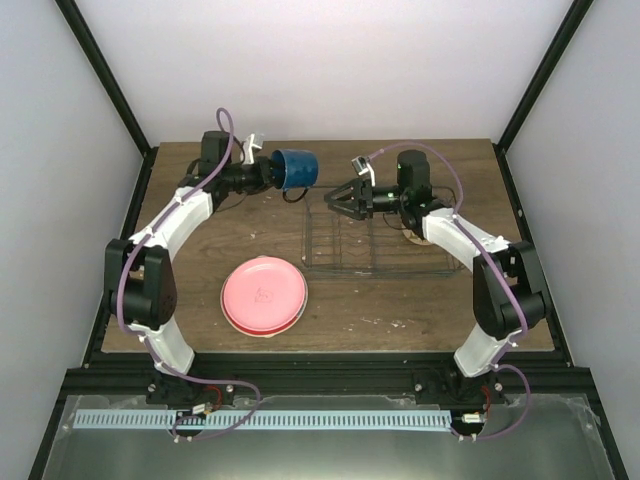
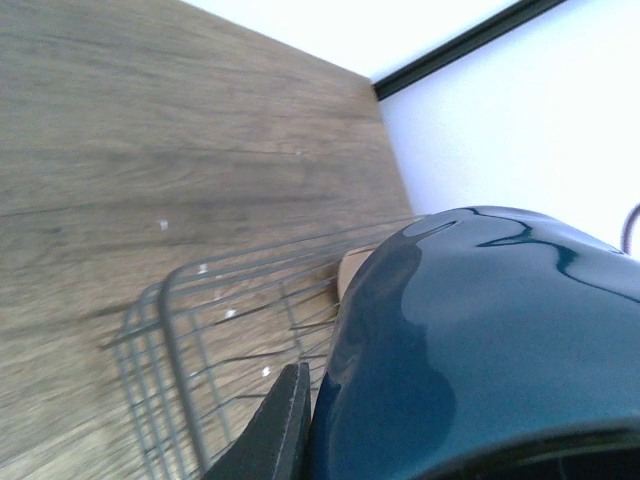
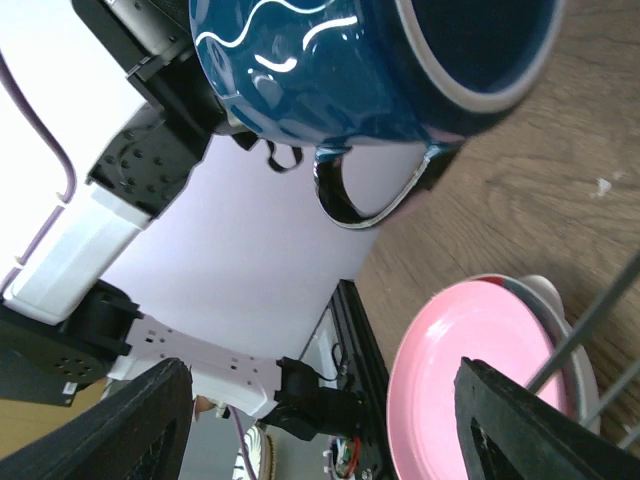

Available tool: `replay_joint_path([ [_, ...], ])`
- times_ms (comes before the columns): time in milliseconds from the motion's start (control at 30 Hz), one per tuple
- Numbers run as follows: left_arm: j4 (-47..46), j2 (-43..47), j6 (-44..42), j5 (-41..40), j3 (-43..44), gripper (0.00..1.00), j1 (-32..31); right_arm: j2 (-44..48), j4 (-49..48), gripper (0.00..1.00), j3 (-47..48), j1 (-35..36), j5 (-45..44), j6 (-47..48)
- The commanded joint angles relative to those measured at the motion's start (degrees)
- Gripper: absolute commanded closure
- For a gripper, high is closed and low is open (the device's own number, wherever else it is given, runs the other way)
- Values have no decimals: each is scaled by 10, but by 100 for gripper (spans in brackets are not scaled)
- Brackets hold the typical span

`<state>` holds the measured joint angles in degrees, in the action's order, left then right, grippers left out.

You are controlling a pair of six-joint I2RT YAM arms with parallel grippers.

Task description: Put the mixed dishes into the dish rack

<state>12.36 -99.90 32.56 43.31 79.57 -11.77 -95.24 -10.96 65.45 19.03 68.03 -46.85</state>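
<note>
- Blue glaze: the dark blue mug (image 1: 296, 167) lies sideways in the left gripper (image 1: 270, 172), which is clamped on the wall at its rim end. The mug's mouth points toward the wrist.
- In the left wrist view the mug's rounded wall fills the space just ahead of the one visible finger (image 2: 275, 430), which presses against it.
- The right gripper (image 1: 333, 199) faces the mug's base from just beside it, apart from the mug. Its jaws are spread wide with nothing between them.
- In the right wrist view the two fingers (image 3: 140, 420) stand far apart at the lower corners. The mug's pale-edged base and looped handle sit ahead of them and above.
- The dish rack (image 1: 340, 270), thin grey wire, rests on the wooden table (image 1: 420, 315) directly under and behind the right gripper. For the left gripper it lies ahead of the mug and below it.
- The pink plate (image 1: 264, 293) lies flat on the table, on the near side of both grippers and well apart from them. It tops other plates (image 3: 548, 290), of which only rims show.
</note>
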Motion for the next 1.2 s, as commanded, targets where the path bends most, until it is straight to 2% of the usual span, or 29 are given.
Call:
replay_joint_path([
  [0,-119,31,52,40,14,100,-31,-6,-185,28,-9,-5,44,-123],
  [100,-155,27,78,44,8,100,-48,-13,-249,30,-19,-3,39,-164],
  [267,-191,25,110,46,-8,100,-68,-26,-282,33,-26,2,25,-180],
  [867,-230,34,142,42,-44,100,-94,-46,-299,47,-14,10,6,-168],
  [1033,-238,27,147,41,-45,100,-102,-50,-300,56,-11,12,7,-169],
  [1167,-245,21,151,41,-47,100,-106,-52,-296,67,-7,13,9,-165],
])
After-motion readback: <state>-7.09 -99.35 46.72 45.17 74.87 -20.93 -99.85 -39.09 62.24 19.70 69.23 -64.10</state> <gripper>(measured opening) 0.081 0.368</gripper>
